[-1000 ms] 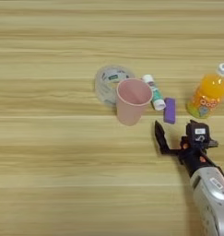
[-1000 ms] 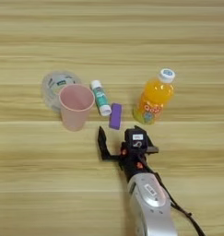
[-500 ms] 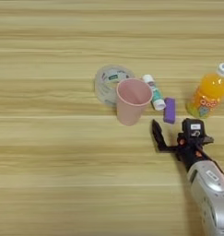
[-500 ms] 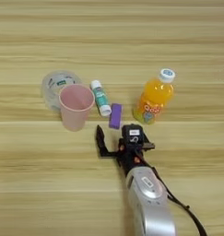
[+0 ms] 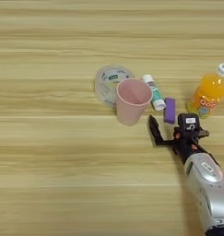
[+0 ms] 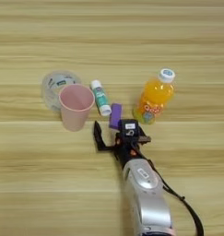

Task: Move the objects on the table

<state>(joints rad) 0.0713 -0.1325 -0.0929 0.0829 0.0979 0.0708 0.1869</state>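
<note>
The right gripper (image 6: 112,133) is spread wide and holds nothing; the purple block (image 6: 115,115) lies just ahead, so no object seems moved yet.

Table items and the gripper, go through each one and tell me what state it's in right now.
orange juice bottle: upright, white cap on.
pink plastic cup: upright, mouth open, looks empty.
glue stick: lying flat, capped.
purple block: lying flat, free.
clear tape roll: lying flat behind the cup.
right gripper: open, holding nothing, just short of the block.
</note>
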